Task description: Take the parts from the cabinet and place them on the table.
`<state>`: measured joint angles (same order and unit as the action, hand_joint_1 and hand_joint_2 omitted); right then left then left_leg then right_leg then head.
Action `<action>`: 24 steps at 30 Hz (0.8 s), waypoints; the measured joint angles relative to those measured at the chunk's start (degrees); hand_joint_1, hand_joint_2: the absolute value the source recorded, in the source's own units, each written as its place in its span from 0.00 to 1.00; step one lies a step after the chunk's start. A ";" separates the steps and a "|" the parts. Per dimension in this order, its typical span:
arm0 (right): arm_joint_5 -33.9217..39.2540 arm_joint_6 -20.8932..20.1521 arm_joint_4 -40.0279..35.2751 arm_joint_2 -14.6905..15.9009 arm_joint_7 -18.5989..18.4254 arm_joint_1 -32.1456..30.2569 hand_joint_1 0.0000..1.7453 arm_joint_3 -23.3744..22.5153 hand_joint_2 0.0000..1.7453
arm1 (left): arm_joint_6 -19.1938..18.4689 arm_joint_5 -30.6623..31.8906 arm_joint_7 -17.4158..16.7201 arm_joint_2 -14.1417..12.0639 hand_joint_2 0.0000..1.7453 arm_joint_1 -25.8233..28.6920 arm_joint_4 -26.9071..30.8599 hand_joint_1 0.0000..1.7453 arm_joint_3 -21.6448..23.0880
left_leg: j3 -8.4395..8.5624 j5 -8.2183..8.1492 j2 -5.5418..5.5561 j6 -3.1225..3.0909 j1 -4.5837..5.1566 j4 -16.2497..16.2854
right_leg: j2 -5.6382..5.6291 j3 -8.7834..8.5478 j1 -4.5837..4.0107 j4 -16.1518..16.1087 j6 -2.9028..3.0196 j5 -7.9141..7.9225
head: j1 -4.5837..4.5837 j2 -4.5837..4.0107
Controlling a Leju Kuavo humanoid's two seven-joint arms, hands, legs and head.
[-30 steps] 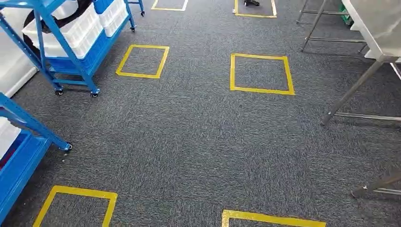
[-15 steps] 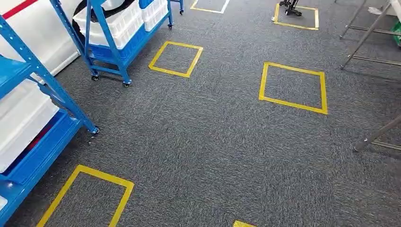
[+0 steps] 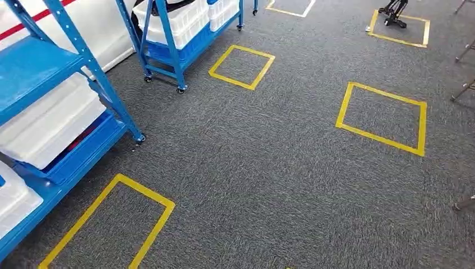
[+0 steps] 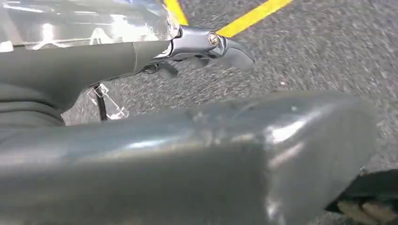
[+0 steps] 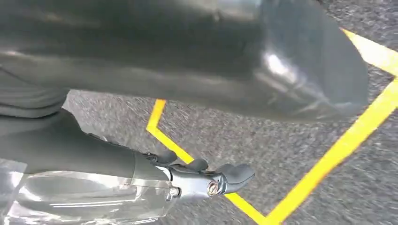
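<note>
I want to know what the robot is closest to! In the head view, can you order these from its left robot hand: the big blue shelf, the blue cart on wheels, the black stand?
1. Big blue shelf: close on the left, nearest the left robot hand.
2. Blue cart on wheels: farther back, left.
3. Black stand: far back, right.

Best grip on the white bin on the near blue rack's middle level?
White bin: take the long rim facing the aisle, coming from the carpet side. The blue shelf above it blocks a top reach, and the rack's angled post crosses one end, so go in beside it. Rim detail is too small to tell.
</note>
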<state>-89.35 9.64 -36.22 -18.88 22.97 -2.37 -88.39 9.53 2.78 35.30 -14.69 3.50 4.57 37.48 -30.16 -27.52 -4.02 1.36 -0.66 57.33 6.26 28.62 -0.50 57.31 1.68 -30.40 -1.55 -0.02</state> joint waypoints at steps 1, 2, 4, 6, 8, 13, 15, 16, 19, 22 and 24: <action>0.00 0.29 -0.04 0.00 0.40 0.11 0.00 0.00 0.00 | -0.17 -0.15 -0.04 0.00 0.00 0.03 0.02 0.00 0.00 | -0.19 -0.09 0.52 -0.22 0.06 0.13 | 0.43 -0.08 0.03 -0.01 -0.25 -0.06 | -0.02 0.02; 0.00 0.46 -0.09 0.00 0.82 0.28 0.00 0.00 0.00 | -0.24 -0.40 -0.09 -0.04 0.00 0.22 0.02 0.00 -0.02 | -0.27 -0.15 0.96 -0.44 0.17 0.17 | 0.94 -0.26 0.16 -0.15 -0.45 -0.08 | 0.02 0.00; 0.00 0.99 -0.11 0.02 1.84 0.39 0.00 0.00 0.00 | -0.57 -0.92 -0.11 -0.15 0.00 0.56 0.02 0.00 -0.09 | 0.20 0.46 2.41 -1.37 -0.38 -0.59 | 1.61 -0.66 0.20 -0.09 -1.29 -0.51 | -0.08 0.02; 0.00 1.33 -0.13 0.07 2.67 0.29 0.00 0.00 0.00 | -0.96 -1.18 0.13 -0.24 0.00 0.42 0.02 0.00 -0.35 | 0.09 0.84 3.36 -2.08 -0.33 -0.74 | -4.25 1.34 0.74 4.82 -1.73 -4.00 | 0.40 0.02; 0.00 1.66 -0.15 0.07 2.89 0.17 0.00 0.00 0.00 | -1.33 -1.57 0.33 -0.28 0.00 0.16 0.02 0.00 -0.55 | -0.19 0.93 4.74 -2.20 -0.26 -0.70 | -5.91 6.20 0.87 14.41 -1.90 -8.38 | 0.44 0.00; 0.00 2.28 -0.15 0.07 3.24 0.10 0.00 0.02 0.00 | -1.44 -2.03 0.24 -0.31 0.00 0.23 0.02 0.00 -1.12 | 0.41 0.77 8.79 -1.95 -0.21 -0.63 | -7.43 3.72 0.89 5.89 -1.44 0.40 | 0.46 0.00; 0.00 2.41 -0.15 0.13 3.33 -0.01 0.00 0.04 0.00 | -1.42 -2.06 0.07 -0.24 0.00 0.06 0.02 0.00 -1.40 | -0.07 0.49 9.90 -1.28 0.07 -0.18 | -12.49 1.80 0.99 0.64 -0.90 1.46 | 0.33 0.00; 0.00 2.49 -0.15 0.13 3.35 -0.08 0.00 0.04 0.00 | -1.31 -2.06 0.02 -0.26 0.00 0.05 0.02 0.00 -1.44 | -0.31 0.69 10.66 -0.86 -0.04 -0.30 | -11.22 1.89 0.94 0.74 -0.79 1.62 | 0.40 0.00; 0.00 2.56 -0.15 0.05 3.33 -0.06 0.00 0.06 0.00 | -0.92 -2.03 -0.61 -0.35 0.00 0.23 0.02 0.00 -1.46 | -0.71 0.82 12.52 0.46 -0.50 -0.57 | -9.41 1.70 0.86 0.21 0.28 1.82 | 0.42 0.02; 0.00 2.52 -0.15 -0.04 3.06 -0.24 0.00 0.09 0.00 | -0.57 -1.93 -1.75 -0.48 0.00 -0.14 0.02 0.00 -1.46 | -4.07 -4.15 5.37 0.93 -0.44 7.01 | -6.82 1.34 0.85 -0.35 1.37 1.88 | -0.28 0.00; 0.00 2.43 -0.15 -0.04 2.69 -0.37 0.00 0.09 0.00 | -0.59 -1.75 -2.27 -0.46 0.00 -0.43 0.02 0.00 -1.46 | -8.38 -7.99 4.69 1.42 -0.62 16.00 | -4.81 1.44 0.67 -0.31 1.57 1.68 | -0.24 0.00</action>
<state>-89.35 12.07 -36.37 -18.93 25.66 -2.74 -88.30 8.94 1.03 33.03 -15.15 3.06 4.59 36.02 -38.53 -35.51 0.67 2.78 -1.28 73.33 1.45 30.06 0.17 57.00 3.25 -28.72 -1.79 -0.02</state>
